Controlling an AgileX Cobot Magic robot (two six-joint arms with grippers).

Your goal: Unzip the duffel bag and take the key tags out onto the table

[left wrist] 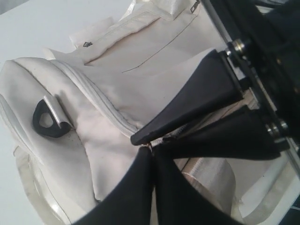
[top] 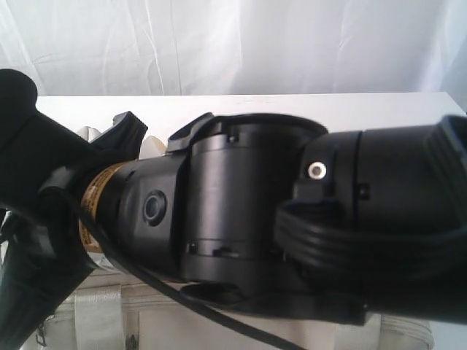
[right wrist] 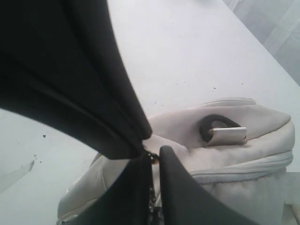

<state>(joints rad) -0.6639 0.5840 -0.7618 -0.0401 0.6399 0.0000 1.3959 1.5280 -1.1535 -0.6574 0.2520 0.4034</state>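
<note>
The black right arm is crowding the exterior view, spanning the frame from the right, with its gripper at the left edge. Under it the bag (top: pixel 153 324) is lying on the table (top: pixel 306 106). Both grippers are meeting tip to tip at one end of the zip (left wrist: pixel 93 96). The left gripper (left wrist: pixel 151 154) is clenched there; whether it is pinching cloth cannot be told. The right gripper (right wrist: pixel 155 159) is gripping the small metal zip pull (right wrist: pixel 151 157) between nearly touching jaws. A black strap ring (right wrist: pixel 213 126) is lying on the bag's end, near the fingertips.
</note>
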